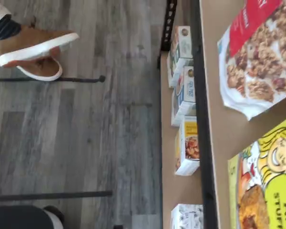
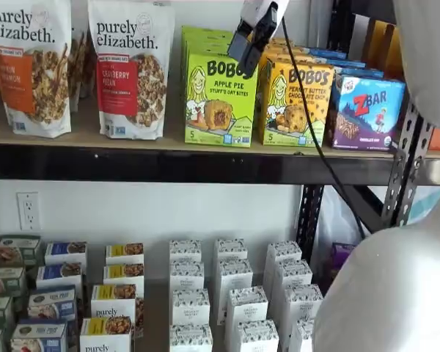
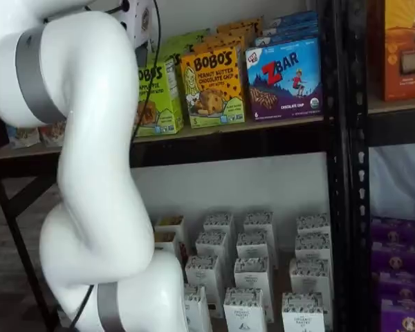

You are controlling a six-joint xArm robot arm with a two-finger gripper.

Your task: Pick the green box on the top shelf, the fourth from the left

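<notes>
Wrist view looks past the top shelf, where the green box is cut off by the frame edge, beside a granola bag. Shelf views next: our gripper hangs before the box's upper corner, fingers side-on, so we read them as spread wide without seeing a gap. We judge this the approach; next, square up and reach in. Our arm hides a small part of the box.

The big white arm stands in front and hides part of the green box, which sits on the top shelf near its front edge, just beside a yellow Bobo's box and a blue ZBar box.
</notes>
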